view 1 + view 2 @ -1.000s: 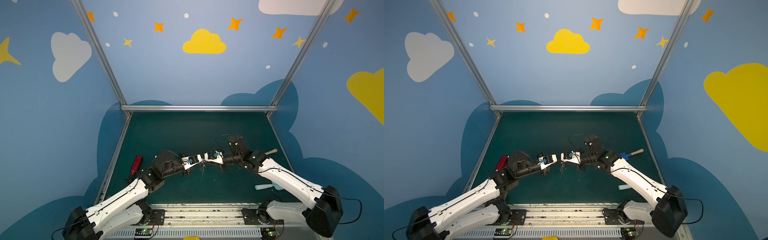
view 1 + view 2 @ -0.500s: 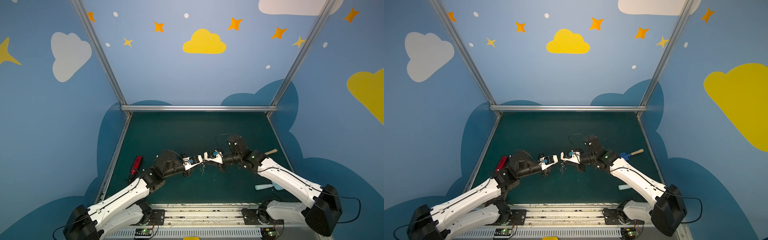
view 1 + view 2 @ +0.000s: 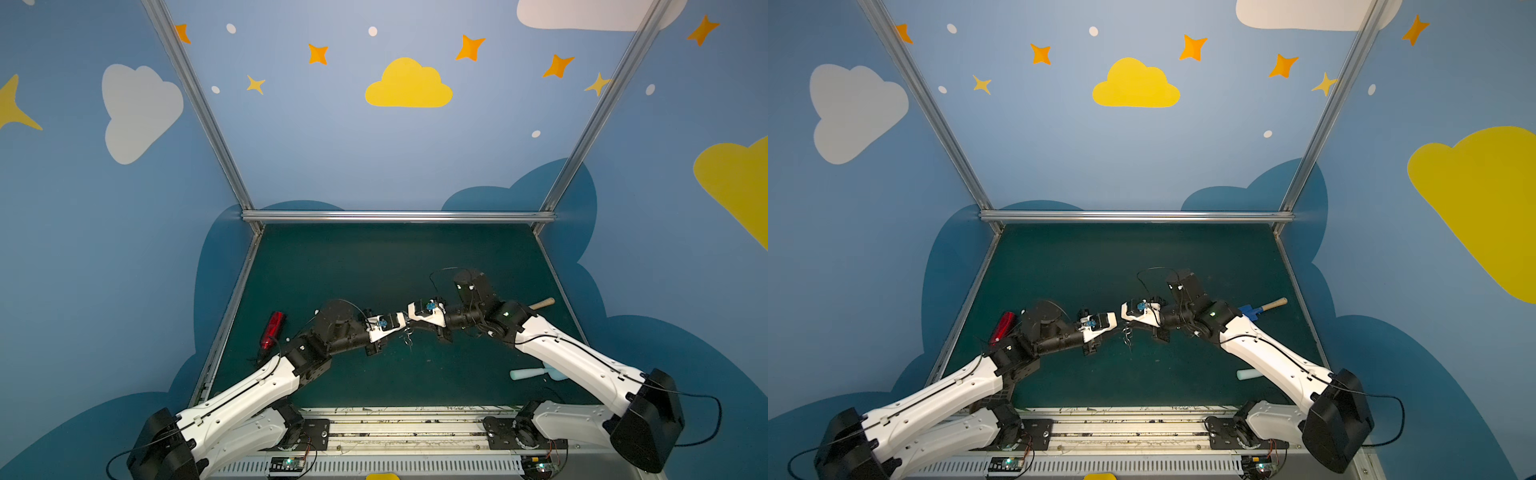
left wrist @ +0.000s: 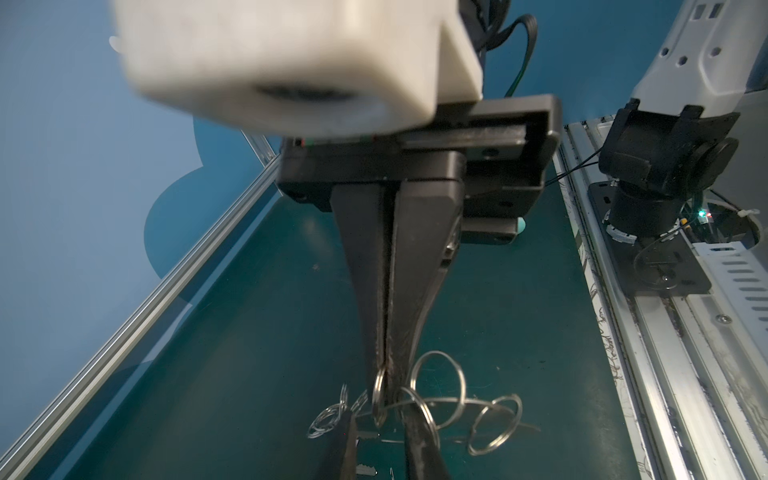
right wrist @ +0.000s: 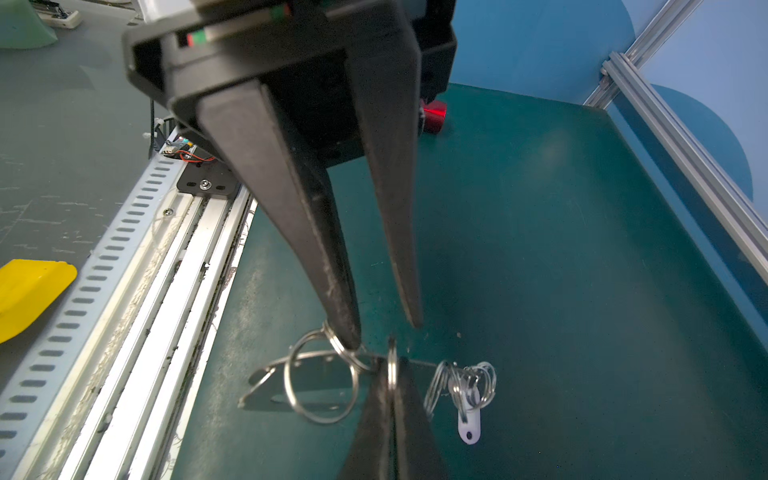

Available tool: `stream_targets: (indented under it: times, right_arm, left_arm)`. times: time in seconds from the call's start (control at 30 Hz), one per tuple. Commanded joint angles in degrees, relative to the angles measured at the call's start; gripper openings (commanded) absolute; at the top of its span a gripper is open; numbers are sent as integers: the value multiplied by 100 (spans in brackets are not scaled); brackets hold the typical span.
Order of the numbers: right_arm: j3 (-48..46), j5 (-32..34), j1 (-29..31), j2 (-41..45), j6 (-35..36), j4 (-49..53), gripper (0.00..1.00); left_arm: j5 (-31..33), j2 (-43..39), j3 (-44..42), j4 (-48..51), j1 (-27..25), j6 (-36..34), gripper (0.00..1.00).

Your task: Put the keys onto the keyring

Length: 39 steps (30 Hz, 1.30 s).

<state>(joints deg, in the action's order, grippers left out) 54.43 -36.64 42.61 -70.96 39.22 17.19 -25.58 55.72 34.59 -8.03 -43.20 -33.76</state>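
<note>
The keyring (image 5: 266, 388), a mere wire glint in both top views, is half hidden behind the right hand (image 5: 390, 374), whose fingers are pressed together on a split ring (image 5: 392, 357). Its long axis runs across both hands, with the key (image 5: 468, 419) dangling at one end, blade lost among rings. The left hand (image 5: 382, 332) is spread, one fingertip touching a big ring (image 5: 324, 420).

Red gadget (image 3: 272, 330) left; pale spatula (image 3: 525, 374) right; wooden-handled tool (image 3: 542, 303) behind.

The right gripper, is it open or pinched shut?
Shut: in the left wrist view the right gripper has its fingers pressed together, no gap, pinching a silver split ring.
</note>
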Motion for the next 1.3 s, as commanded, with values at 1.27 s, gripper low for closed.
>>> stream_targets:
  times: [1.27]
  right_arm:
    - [39,-740,54,-183,797,144,0]
  left_arm:
    - [145,224,222,-111,-208,-266,19]
